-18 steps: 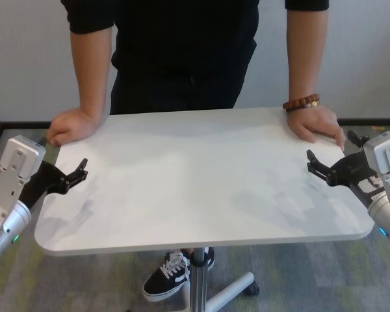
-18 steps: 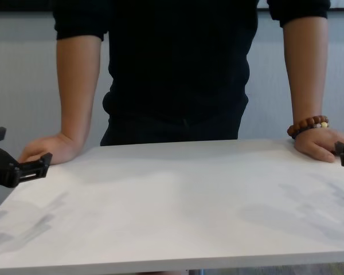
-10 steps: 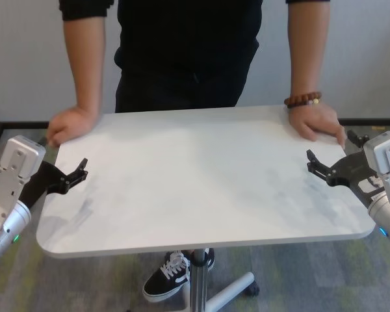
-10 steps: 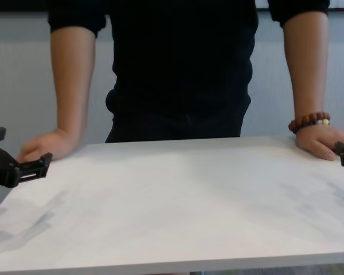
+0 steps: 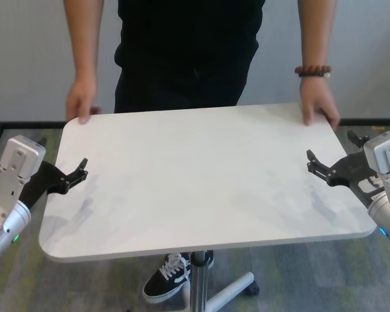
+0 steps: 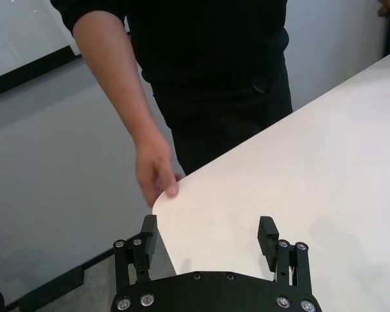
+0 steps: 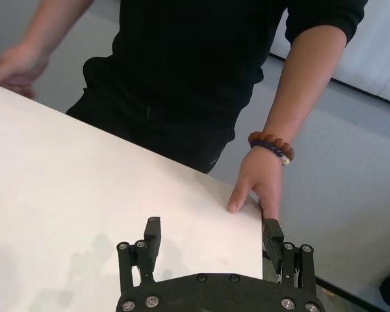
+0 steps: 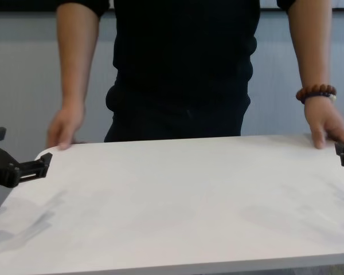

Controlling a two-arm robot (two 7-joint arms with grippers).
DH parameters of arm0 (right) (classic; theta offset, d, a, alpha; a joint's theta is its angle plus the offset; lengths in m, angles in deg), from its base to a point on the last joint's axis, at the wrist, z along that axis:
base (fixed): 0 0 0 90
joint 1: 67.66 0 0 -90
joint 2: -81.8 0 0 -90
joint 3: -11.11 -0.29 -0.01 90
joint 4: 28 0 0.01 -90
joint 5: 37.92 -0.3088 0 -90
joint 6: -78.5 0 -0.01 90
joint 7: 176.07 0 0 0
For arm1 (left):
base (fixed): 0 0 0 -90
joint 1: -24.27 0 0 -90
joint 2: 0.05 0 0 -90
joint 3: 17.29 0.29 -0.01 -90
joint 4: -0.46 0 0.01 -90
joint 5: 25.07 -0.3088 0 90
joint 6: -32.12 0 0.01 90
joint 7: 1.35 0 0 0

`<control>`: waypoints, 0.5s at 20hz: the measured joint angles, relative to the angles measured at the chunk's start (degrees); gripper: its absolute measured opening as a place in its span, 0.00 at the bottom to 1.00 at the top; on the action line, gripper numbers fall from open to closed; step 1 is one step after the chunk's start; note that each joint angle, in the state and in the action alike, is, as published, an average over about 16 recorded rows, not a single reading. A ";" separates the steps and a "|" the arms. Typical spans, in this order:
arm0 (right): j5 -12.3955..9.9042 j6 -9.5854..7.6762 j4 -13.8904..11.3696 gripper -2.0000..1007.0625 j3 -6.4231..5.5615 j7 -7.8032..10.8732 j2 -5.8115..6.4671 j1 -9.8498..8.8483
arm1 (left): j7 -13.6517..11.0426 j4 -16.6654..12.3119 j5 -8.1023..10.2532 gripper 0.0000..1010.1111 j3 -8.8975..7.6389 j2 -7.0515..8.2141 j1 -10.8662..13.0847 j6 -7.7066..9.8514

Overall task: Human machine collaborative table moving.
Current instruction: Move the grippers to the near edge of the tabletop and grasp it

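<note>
**Both grippers straddled the tabletop's side edges while the person held the far corners**

Nearest the robot, the large matte white rectangular table (image 5: 201,172) with rounded corners stood on its slim grey metal pedestal pole (image 5: 197,281), filling the space between the arms. The left gripper (image 6: 205,234), black and skeletal on a silver-grey housing, sat at the table's left edge, its fingers spread with one over the top and one off the side. The right gripper (image 7: 211,237) sat likewise at the right edge, fingers spread across the rim. Beyond, the human (image 5: 185,55) in a black short-sleeved top stood at the far side, fingertips of each hand touching a far corner, a brown wooden bead bracelet (image 5: 312,69) on one wrist.
</note>
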 joint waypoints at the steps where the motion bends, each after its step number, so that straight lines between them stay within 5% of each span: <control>1: 0.00 0.00 0.00 0.99 0.00 0.00 0.00 0.00 | 0.00 0.00 0.00 0.99 0.00 0.00 0.00 0.00; 10: 0.00 0.00 0.00 0.99 0.00 0.00 0.00 0.00 | 0.00 0.00 0.00 0.99 0.00 0.00 0.00 0.00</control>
